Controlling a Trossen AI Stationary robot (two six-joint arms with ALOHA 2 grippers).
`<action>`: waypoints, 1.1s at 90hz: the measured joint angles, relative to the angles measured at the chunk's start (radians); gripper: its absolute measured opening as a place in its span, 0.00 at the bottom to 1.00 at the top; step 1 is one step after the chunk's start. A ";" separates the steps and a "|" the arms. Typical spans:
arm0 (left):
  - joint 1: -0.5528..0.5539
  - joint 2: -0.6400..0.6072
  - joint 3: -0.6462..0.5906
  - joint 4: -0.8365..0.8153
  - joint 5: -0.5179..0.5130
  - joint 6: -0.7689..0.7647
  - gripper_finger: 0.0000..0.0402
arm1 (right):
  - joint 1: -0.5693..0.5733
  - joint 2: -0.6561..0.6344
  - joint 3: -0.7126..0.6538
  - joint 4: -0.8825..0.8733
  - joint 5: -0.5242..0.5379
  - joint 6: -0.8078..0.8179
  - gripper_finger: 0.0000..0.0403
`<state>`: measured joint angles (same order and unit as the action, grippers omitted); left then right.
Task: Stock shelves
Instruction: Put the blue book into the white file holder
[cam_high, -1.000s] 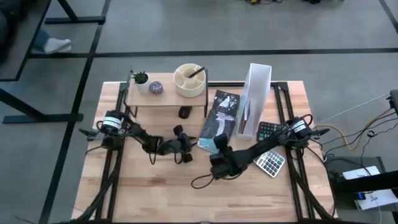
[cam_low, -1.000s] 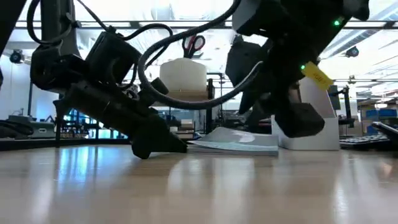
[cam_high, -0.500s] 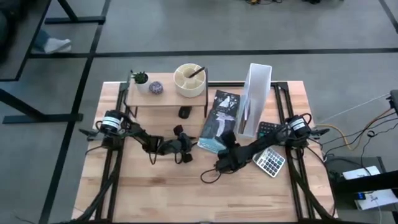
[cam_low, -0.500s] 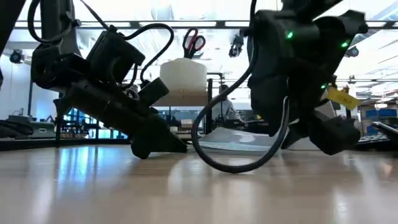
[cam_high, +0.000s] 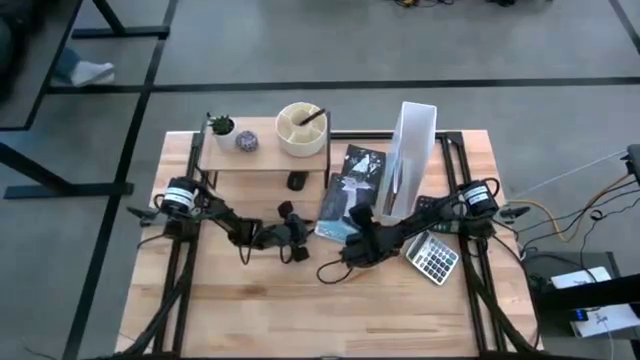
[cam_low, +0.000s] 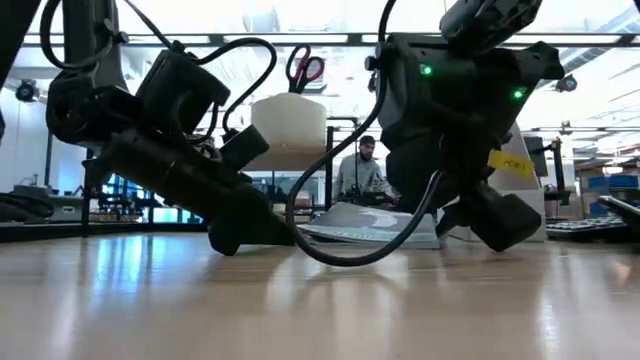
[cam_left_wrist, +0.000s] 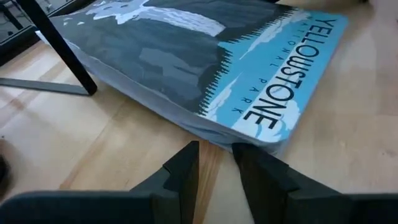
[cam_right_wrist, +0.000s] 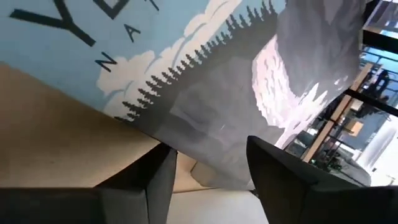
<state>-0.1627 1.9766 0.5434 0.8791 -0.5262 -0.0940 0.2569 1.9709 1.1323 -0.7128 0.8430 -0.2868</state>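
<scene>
Overhead, a light wooden tabletop stands on a grey floor crossed by dark lines; the level view shows a workshop behind, where a person stands. The shelf sits near the tabletop's far left corner, carrying a small plant, a round dotted object and a cream organizer. A white file holder rises near the far right. A Yellowstone book lies mid-tabletop. The right gripper is low at the book's near end, fingers parted with the book's edge between them. The left gripper rests beside the book's near left corner, fingers slightly apart, empty.
</scene>
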 joint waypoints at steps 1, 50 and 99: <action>0.000 0.000 0.000 0.000 0.000 0.000 0.24 | 0.002 0.000 0.000 0.000 0.003 0.003 0.42; 0.001 0.000 0.002 0.001 0.015 0.008 0.24 | 0.097 -0.002 0.041 0.022 0.130 0.164 0.28; -0.023 -0.106 -0.002 -0.137 0.013 0.048 0.24 | 0.146 -0.029 0.248 -0.280 0.092 0.569 0.01</action>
<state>-0.1858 1.8702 0.5415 0.7417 -0.5127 -0.0461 0.4025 1.9422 1.3806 -0.9925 0.9351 0.2825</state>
